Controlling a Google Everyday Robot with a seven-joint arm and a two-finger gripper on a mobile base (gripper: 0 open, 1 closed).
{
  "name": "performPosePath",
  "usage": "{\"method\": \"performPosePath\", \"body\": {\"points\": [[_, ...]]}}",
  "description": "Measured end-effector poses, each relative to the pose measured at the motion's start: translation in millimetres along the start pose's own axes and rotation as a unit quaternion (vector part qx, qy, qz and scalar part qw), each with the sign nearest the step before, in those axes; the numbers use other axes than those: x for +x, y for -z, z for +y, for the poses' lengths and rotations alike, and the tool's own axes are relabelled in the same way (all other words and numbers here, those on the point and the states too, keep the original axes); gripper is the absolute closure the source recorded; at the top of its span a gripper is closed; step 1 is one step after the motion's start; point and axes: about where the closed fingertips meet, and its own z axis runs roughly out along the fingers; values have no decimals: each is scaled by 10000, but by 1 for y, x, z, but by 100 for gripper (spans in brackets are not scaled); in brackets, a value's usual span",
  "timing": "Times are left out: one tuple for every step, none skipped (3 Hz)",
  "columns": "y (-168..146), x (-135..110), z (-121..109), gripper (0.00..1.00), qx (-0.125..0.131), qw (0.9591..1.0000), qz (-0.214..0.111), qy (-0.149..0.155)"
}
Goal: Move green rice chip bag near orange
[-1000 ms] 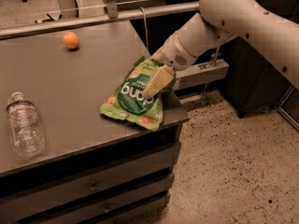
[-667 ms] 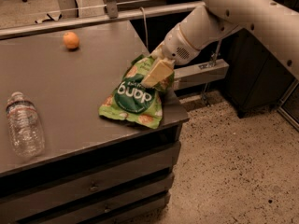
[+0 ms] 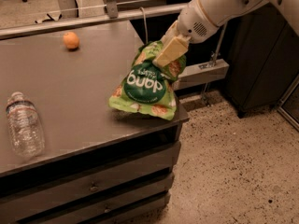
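Note:
The green rice chip bag hangs tilted over the table's right front corner, its lower edge near or just touching the tabletop. My gripper is shut on the bag's top edge, with one tan finger lying across it. The white arm reaches in from the upper right. The orange sits on the table at the far left, well away from the bag.
A clear plastic water bottle lies at the table's left front. The grey table has drawers below. A rail runs along the table's far edge. Dark cabinets stand at right over a speckled floor.
The gripper has lifted the bag's top upward, so the bag now hangs more upright instead of lying flat on the table.

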Motion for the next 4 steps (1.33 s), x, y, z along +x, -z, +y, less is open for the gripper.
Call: {"method": "performPosePath", "body": {"points": [[0, 0, 0, 100, 0, 10000, 0, 0], [5, 0, 1, 100, 228, 9997, -100, -51], [12, 3, -26, 100, 807, 9961, -271, -236], [21, 0, -83, 100, 1628, 9839, -538, -493]]}}
